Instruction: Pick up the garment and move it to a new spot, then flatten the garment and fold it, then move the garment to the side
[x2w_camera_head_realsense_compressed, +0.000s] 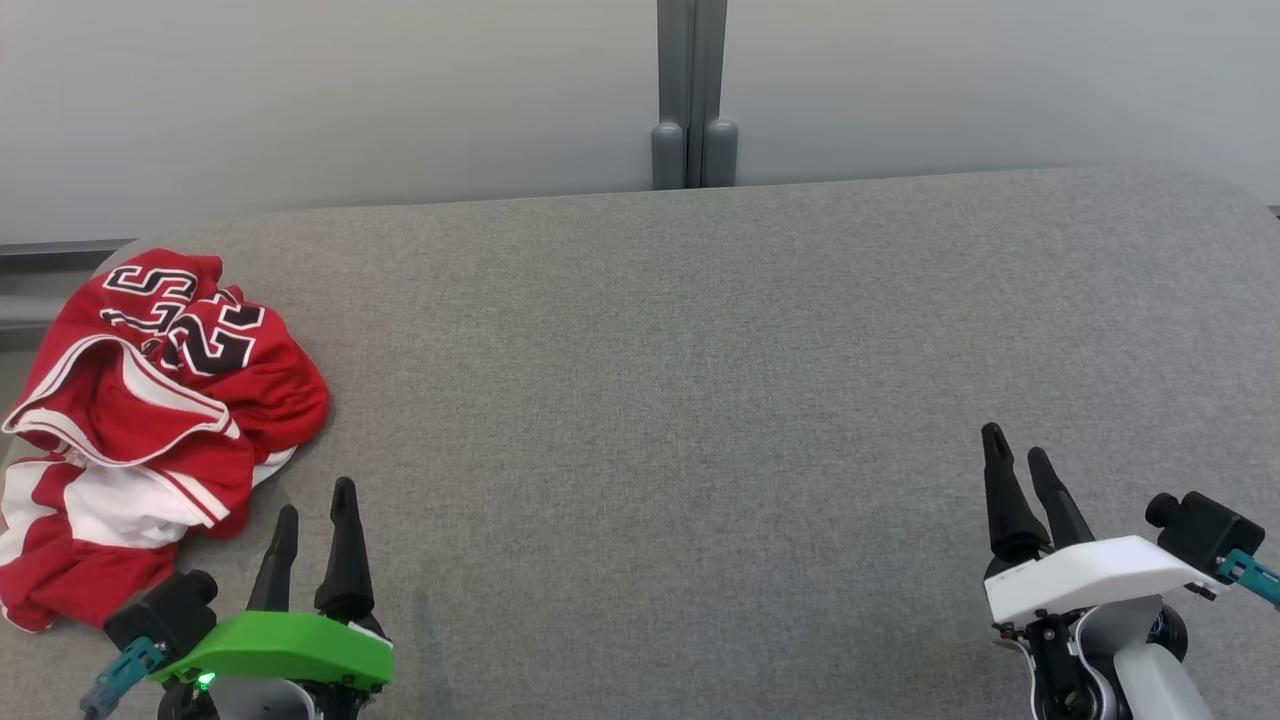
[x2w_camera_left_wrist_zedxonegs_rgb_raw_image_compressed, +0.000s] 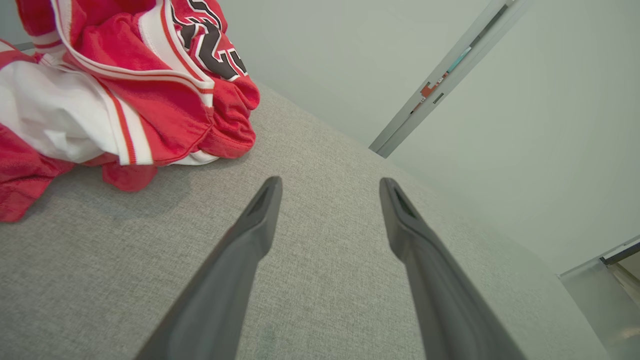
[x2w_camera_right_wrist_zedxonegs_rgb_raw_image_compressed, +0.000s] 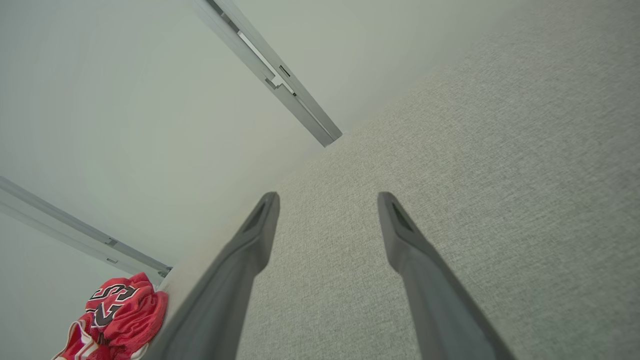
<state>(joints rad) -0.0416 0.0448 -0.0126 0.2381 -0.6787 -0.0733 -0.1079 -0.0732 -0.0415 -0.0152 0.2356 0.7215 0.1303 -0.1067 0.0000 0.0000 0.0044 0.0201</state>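
We see a red shirt (x2w_camera_head_realsense_compressed: 150, 420) lying in a heap on the left side of the grey desk (x2w_camera_head_realsense_compressed: 680, 380), close to the round far corner. The shirt is all bunched up and not flat. It has white stripes, a big white patch, and black numbers with white edges on top. Its left side runs to the left edge of the head view.

Our left end effector (x2w_camera_head_realsense_compressed: 316, 498) has a green cover. It sits low on the left in the head view, just beside the near right side of the shirt. It does not touch the shirt. Its two dark fingers are spread apart and hold nothing. In the left wrist view, bare desk shows between the two fingers and the shirt is up and to the left of them.

Our right end effector (x2w_camera_head_realsense_compressed: 1015, 442) has a white cover. It sits low on the right, well apart from the shirt. Its fingers are spread apart too, with only bare desk between them.

Behind the desk there is a pale wall (x2w_camera_head_realsense_compressed: 300, 100) with a grey post (x2w_camera_head_realsense_compressed: 690, 90) in the middle.
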